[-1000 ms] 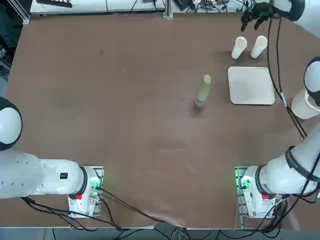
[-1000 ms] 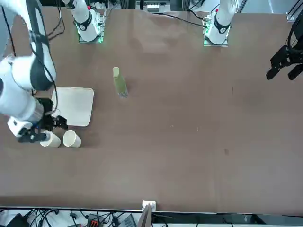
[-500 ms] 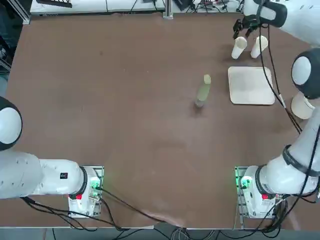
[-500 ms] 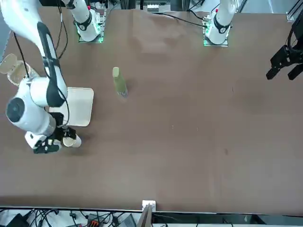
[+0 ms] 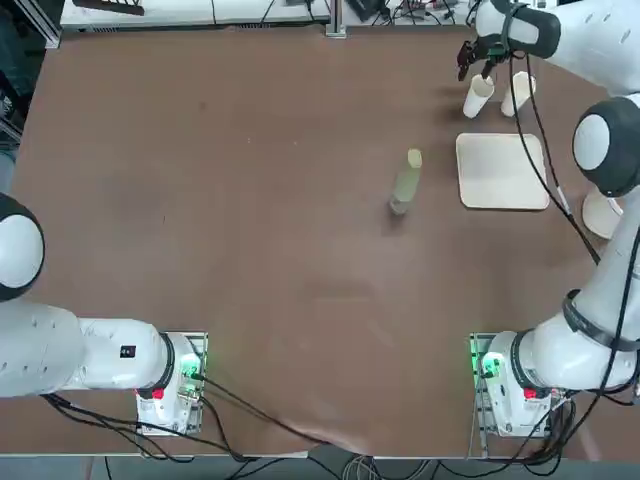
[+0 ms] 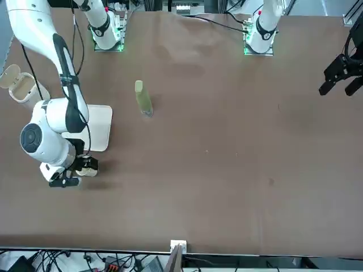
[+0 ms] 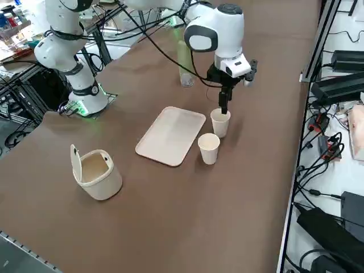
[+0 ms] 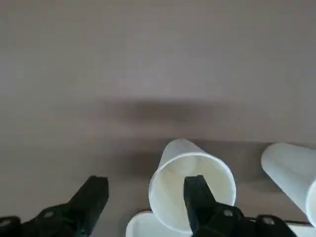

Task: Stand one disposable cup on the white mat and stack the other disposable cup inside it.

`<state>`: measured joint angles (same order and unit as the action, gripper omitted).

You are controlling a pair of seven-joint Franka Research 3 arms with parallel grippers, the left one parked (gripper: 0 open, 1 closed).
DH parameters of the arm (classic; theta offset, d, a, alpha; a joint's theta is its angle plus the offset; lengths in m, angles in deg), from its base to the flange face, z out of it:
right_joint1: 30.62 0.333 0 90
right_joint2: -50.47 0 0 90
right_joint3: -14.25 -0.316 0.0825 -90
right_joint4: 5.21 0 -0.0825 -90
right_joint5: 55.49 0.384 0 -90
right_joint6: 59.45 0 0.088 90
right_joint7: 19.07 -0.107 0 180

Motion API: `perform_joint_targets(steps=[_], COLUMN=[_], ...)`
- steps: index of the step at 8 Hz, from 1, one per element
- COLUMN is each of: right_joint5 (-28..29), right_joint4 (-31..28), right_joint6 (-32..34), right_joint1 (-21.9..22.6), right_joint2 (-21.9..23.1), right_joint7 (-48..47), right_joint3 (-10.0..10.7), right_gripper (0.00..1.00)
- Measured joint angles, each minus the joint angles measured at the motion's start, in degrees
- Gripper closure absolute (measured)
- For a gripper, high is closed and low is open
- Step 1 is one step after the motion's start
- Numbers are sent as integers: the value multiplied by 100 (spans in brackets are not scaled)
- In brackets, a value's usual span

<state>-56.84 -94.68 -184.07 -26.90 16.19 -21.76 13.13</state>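
1. My right pincer [image 7: 223, 106] hangs released above the nearer cup [image 7: 220, 123], upper right of the top view; one finger [image 8: 197, 196] reaches inside its rim, the other [image 8: 91, 196] stays outside.
2. The second cup [image 7: 209, 148] stands upright just beside the first, both on the table [image 5: 250, 200].
3. The white mat [image 5: 501, 171] lies near both cups, right of frame centre in the top view.
4. A green bottle [image 5: 407, 182] stands apart, left of the mat.

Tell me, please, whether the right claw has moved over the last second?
Yes. In the top view the right claw has slid from beyond the right-hand cup toward the parked arm's side, ending over the left-hand cup, open, one finger inside its rim.
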Motion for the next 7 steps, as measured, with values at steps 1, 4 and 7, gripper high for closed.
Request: perform_joint_targets(steps=[1,4,7], right_joint5=[-12,-58,-107], right_joint4=[-3,-2,56], right_joint6=[0,-8,201], right_joint1=[8,28,28], right_joint2=[-93,-280,-224], right_joint7=[-2,-6,-23], right_joint3=[0,1,56], right_gripper=[12,60,98])
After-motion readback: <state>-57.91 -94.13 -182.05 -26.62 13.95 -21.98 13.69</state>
